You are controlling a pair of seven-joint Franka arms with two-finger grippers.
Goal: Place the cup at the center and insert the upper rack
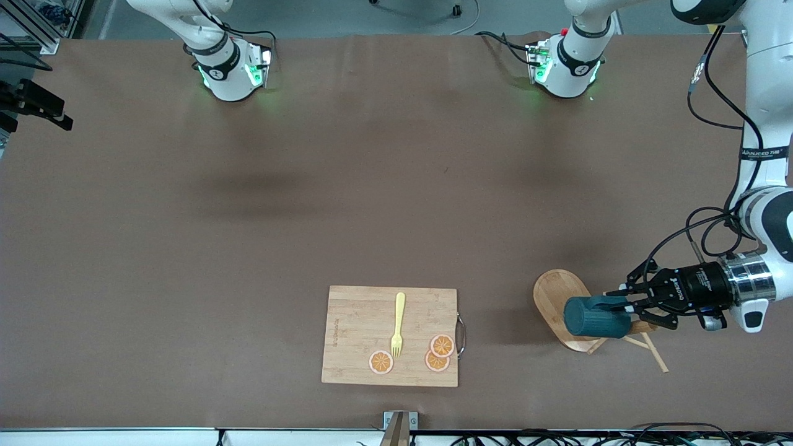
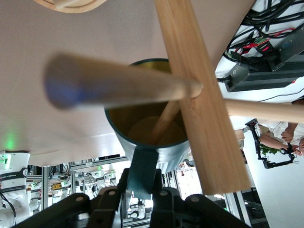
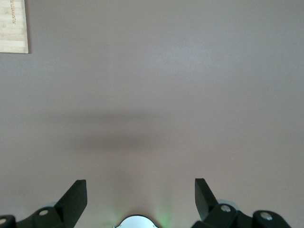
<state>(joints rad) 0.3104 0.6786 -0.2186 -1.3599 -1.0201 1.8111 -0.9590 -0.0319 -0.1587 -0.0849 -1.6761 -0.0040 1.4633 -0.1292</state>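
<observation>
The dark teal cup [image 1: 595,317] lies on its side at the left arm's end of the table, over the wooden mug tree [image 1: 557,297]. My left gripper [image 1: 629,306] is shut on the cup's handle. In the left wrist view the gripper [image 2: 141,183] clamps the teal handle, and the cup [image 2: 142,128] shows its mustard inside. The tree's round post [image 2: 118,88] and a flat wooden piece [image 2: 204,109] cross the cup's mouth. Thin pegs [image 1: 650,350] stick out beside the cup. My right gripper [image 3: 140,194] is open over bare table and shows at the left edge of the front view.
A rectangular cutting board [image 1: 347,334] lies near the front camera at mid table, with a yellow fork [image 1: 398,325] and three orange slices [image 1: 442,345] on it. Its corner shows in the right wrist view [image 3: 13,26]. The two arm bases [image 1: 232,74] stand along the table's edge farthest from the front camera.
</observation>
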